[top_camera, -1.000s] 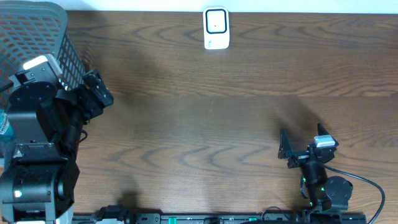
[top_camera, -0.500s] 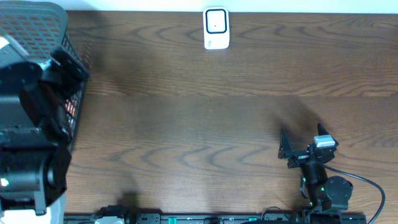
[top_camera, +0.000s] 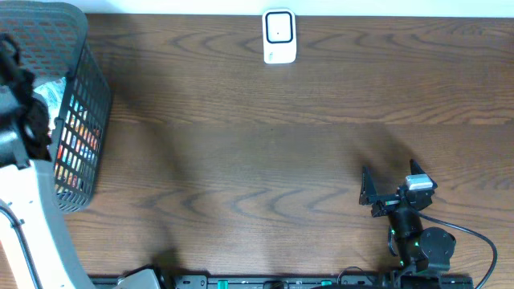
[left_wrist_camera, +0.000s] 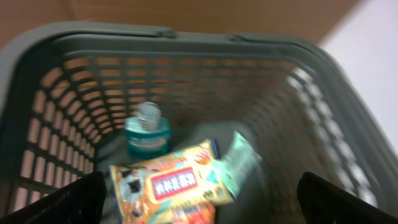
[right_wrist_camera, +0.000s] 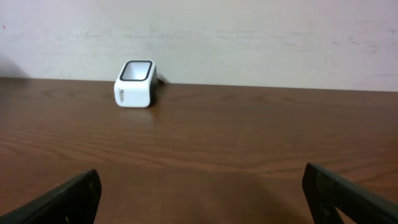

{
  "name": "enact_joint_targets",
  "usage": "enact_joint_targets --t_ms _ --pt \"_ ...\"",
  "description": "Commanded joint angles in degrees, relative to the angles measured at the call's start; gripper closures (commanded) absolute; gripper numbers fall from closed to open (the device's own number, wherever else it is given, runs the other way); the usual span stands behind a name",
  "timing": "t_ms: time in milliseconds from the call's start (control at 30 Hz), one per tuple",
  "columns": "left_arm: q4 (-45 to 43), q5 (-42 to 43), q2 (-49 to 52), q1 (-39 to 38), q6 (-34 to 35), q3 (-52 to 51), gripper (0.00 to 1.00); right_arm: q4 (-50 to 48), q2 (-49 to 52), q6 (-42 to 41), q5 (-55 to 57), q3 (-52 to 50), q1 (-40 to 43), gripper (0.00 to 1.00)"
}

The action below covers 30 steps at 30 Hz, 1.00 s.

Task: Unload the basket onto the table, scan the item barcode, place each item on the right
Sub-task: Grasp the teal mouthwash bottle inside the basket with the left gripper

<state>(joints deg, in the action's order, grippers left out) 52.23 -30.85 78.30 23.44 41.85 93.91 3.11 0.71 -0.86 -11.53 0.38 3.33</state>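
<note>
Having swung out over the basket (top_camera: 90,96), the left fingers (left_wrist_camera: 65,202) hang wide apart above an orange snack packet (left_wrist_camera: 168,183) and teal bottle (left_wrist_camera: 147,134) inside, while the white scanner (top_camera: 279,36) at the far edge of the counter (top_camera: 241,160) and the right fingers (right_wrist_camera: 62,199), also apart, sit unmoved.

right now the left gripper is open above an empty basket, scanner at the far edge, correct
No: the basket is not empty. The left wrist view shows a teal bottle and an orange packet inside. The left gripper is open above it, the scanner at the far edge.
</note>
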Motion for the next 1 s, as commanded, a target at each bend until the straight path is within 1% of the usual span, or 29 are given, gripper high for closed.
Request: enact_joint_targets --t_ms 0,133,367,633,700,800,833,967 --pt "0.6 -1.1 2.4 4.1 4.6 0.6 0.02 0.2 -0.1 -0.8 0.5 -0.1 0.0 0.01" --pt "2.1 -0.9 6.9 7.9 7.0 0.5 0.02 0.2 -0.1 -0.8 0.5 -0.1 0.0 0.01" --pt "2.2 4.7 15.6 12.3 6.9 0.5 0.02 0.2 -0.1 -0.8 0.5 -0.1 0.0 0.01" --pt "2.5 4.9 22.7 15.4 6.6 0.5 0.02 0.2 -0.1 -0.8 0.5 -0.1 0.0 0.01" --pt "1.5 4.9 24.0 15.6 4.2 0.5 0.02 0.2 -0.1 -0.8 0.5 -0.1 0.0 0.01" --pt "-1.1 4.9 25.6 15.4 -3.2 0.5 0.02 0.2 -0.1 -0.8 0.5 -0.1 0.0 0.01" --pt "-1.4 4.7 26.1 15.4 -4.5 0.5 0.02 0.2 -0.1 -0.8 0.5 -0.1 0.0 0.01" --pt "-0.9 4.7 27.1 16.0 -3.8 0.4 0.02 0.2 -0.1 -0.8 0.5 -0.1 0.0 0.01"
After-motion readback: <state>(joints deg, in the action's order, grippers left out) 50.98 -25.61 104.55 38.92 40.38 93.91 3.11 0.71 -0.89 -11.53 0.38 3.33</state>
